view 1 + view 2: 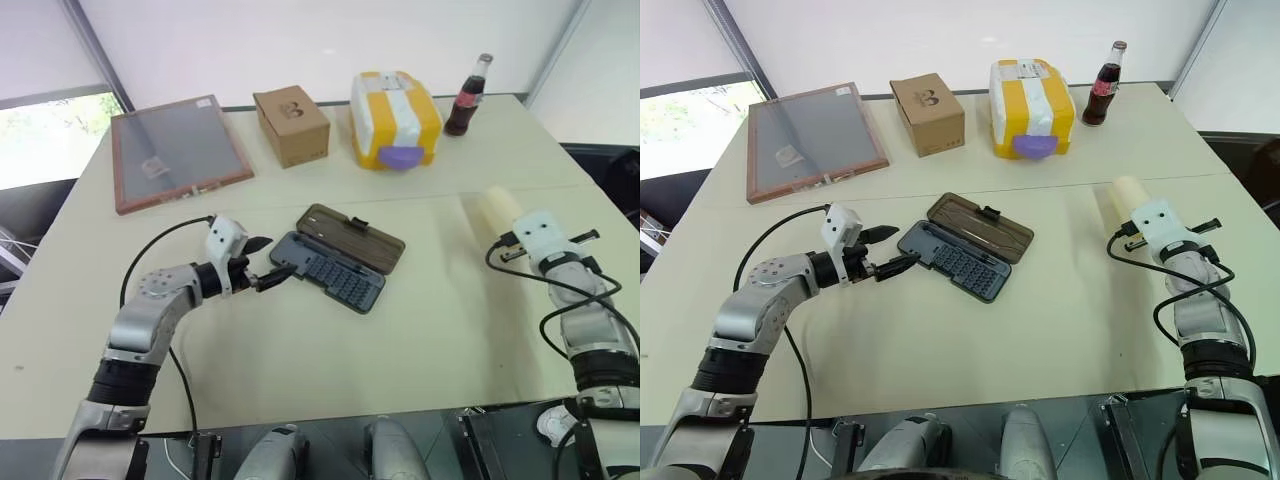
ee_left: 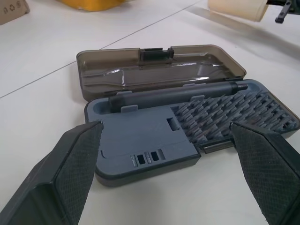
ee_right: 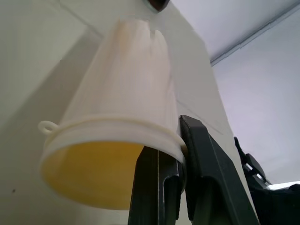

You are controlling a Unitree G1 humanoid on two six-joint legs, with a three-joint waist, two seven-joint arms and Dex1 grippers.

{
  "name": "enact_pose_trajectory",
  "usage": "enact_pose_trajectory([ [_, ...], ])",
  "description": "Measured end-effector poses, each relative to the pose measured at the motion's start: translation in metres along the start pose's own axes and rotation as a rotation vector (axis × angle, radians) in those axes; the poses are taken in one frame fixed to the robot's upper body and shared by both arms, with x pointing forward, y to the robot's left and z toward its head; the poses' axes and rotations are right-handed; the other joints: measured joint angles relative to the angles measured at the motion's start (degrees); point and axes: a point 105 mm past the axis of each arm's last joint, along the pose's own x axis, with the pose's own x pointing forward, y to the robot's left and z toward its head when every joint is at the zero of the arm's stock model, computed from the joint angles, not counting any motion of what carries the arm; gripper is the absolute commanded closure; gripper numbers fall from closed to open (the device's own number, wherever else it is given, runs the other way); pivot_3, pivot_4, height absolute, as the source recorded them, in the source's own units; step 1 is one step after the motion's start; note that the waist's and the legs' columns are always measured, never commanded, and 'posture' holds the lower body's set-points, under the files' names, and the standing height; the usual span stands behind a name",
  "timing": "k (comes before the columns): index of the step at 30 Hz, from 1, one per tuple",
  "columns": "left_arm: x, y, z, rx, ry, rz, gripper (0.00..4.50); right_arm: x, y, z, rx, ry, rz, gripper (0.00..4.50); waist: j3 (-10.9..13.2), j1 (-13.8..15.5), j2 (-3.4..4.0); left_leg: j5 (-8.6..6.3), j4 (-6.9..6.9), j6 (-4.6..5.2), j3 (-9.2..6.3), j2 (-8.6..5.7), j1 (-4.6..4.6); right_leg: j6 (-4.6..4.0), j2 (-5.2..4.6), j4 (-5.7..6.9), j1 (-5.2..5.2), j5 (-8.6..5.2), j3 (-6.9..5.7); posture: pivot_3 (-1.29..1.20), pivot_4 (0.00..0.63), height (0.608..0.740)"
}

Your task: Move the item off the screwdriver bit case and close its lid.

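The screwdriver bit case [image 1: 333, 274] lies open in the middle of the table, its rows of bits and a driver handle showing. Its brown lid [image 1: 356, 238] lies flat behind the base, latch tab at the far edge. My left gripper [image 1: 272, 257] is open at the case's left end, and in the left wrist view its fingers [image 2: 70, 173] stand either side of the case [image 2: 154, 136]. The item [image 1: 497, 210], a pale cream-yellow cylinder, is at the right, well away from the case. My right gripper [image 3: 180, 159] is shut on the item's rim [image 3: 112, 136].
Along the table's far side stand a wood-framed grey panel [image 1: 178, 150], a cardboard box [image 1: 292, 125], a yellow-and-white box [image 1: 396, 118] and a cola bottle [image 1: 468, 98]. The table's right edge is close to my right arm.
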Motion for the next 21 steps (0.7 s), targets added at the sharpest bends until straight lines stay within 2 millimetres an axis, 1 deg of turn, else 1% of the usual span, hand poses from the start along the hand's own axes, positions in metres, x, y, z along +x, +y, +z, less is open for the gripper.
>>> enact_pose_trajectory([
  [1, 0.000, 0.000, 0.000, -0.002, -0.001, 0.000, 0.00, 0.000, 0.000, 0.001, -0.001, -0.001, -0.002, 3.83, 0.0, 0.1, 0.00, 0.00, 0.02, 0.00, -0.01, 0.00, 0.00, 0.00, 0.00, 0.00, 0.01, 0.00, 0.00, 0.00, 0.150, 0.740],
  [2, 0.001, -0.001, -0.001, -0.006, -0.001, -0.001, 0.00, 0.000, -0.001, 0.001, -0.001, -0.001, -0.002, 3.63, 0.0, 0.3, 0.00, 0.00, 0.03, 0.00, -0.01, 0.00, 0.00, 0.00, 0.00, 0.00, 0.02, 0.00, 0.00, 0.00, 0.150, 0.740],
  [3, 0.000, -0.001, -0.002, -0.007, -0.001, 0.001, 0.00, 0.001, -0.001, 0.001, -0.003, 0.000, -0.002, 3.22, 0.0, 0.3, 0.00, 0.00, 0.03, 0.00, -0.01, 0.00, -0.01, 0.00, 0.00, 0.00, 0.02, 0.00, 0.00, 0.00, 0.150, 0.740],
  [4, 0.000, -0.001, -0.002, -0.008, -0.001, 0.003, 0.00, 0.001, -0.001, 0.000, -0.005, 0.004, -0.004, 2.63, 0.0, 0.3, 0.00, 0.00, 0.03, 0.00, -0.01, -0.01, -0.01, 0.00, 0.00, 0.00, 0.02, 0.00, 0.00, 0.00, 0.150, 0.740],
  [7, 0.001, -0.001, -0.002, -0.011, -0.004, 0.005, 0.00, 0.000, -0.004, -0.004, -0.020, 0.033, -0.023, 1.29, 0.0, 0.3, 0.00, 0.00, 0.02, 0.00, -0.01, -0.01, -0.01, 0.00, 0.00, 0.00, 0.02, 0.00, 0.00, 0.00, 0.150, 0.740],
  [9, 0.002, -0.002, -0.002, -0.016, -0.009, 0.003, 0.00, 0.000, -0.011, -0.006, -0.054, 0.050, -0.048, 0.24, 0.0, 0.3, 0.00, 0.00, 0.02, 0.00, -0.01, -0.01, -0.01, 0.00, 0.00, 0.00, 0.02, 0.00, 0.00, 0.00, 0.150, 0.740],
  [10, 0.003, -0.003, -0.002, -0.018, -0.010, 0.002, 0.00, -0.001, -0.016, -0.008, -0.075, 0.057, -0.063, 0.11, 0.0, 0.3, 0.00, 0.00, 0.02, 0.00, -0.01, -0.01, 0.00, 0.00, 0.00, 0.00, 0.02, 0.00, 0.00, 0.00, 0.150, 0.740],
  [12, 0.003, -0.003, -0.002, -0.019, -0.010, 0.003, 0.00, -0.001, -0.023, -0.008, -0.109, 0.067, -0.084, 0.11, 0.0, 0.3, 0.00, 0.00, 0.02, 0.00, -0.01, -0.01, 0.00, 0.00, 0.00, -0.01, 0.02, 0.00, 0.00, 0.00, 0.150, 0.740],
  [14, 0.003, -0.003, -0.002, -0.021, -0.012, 0.002, 0.00, -0.002, -0.029, -0.004, -0.146, 0.066, -0.100, 0.11, 0.0, 0.2, 0.00, 0.00, 0.02, 0.00, 0.00, -0.01, 0.00, 0.00, 0.00, -0.01, 0.01, 0.00, 0.00, 0.00, 0.150, 0.740],
  [16, 0.004, -0.003, -0.002, -0.022, -0.014, 0.003, 0.00, -0.009, -0.031, 0.000, -0.173, 0.060, -0.102, 0.11, 0.0, 0.4, 0.00, 0.00, 0.00, 0.00, -0.07, 0.00, -0.02, 0.00, 0.01, 0.01, 0.00, 0.00, 0.00, 0.00, 0.150, 0.740],
  [17, 0.003, -0.003, -0.003, -0.023, -0.013, 0.006, 0.00, -0.013, -0.029, 0.002, -0.180, 0.057, -0.092, 0.11, 0.0, 0.4, 0.00, 0.00, 0.00, 0.00, -0.10, 0.00, -0.02, 0.00, 0.02, 0.01, 0.01, 0.00, 0.00, 0.00, 0.150, 0.740],
  [19, 0.004, -0.003, -0.003, -0.025, -0.014, 0.010, 0.00, -0.028, -0.019, 0.002, -0.195, 0.067, -0.047, 0.11, 0.0, 0.6, -0.01, 0.00, 0.03, 0.00, -0.10, -0.02, -0.04, 0.00, 0.01, 0.00, 0.03, 0.00, 0.00, 0.00, 0.150, 0.740],
  [21, 0.004, -0.003, -0.005, -0.034, -0.013, 0.013, 0.00, -0.042, -0.004, -0.005, -0.183, 0.096, 0.006, 0.11, 0.0, 0.6, -0.01, 0.00, 0.05, 0.00, -0.08, -0.04, -0.03, 0.00, 0.00, -0.03, 0.06, 0.00, 0.01, 0.00, 0.150, 0.740],
])
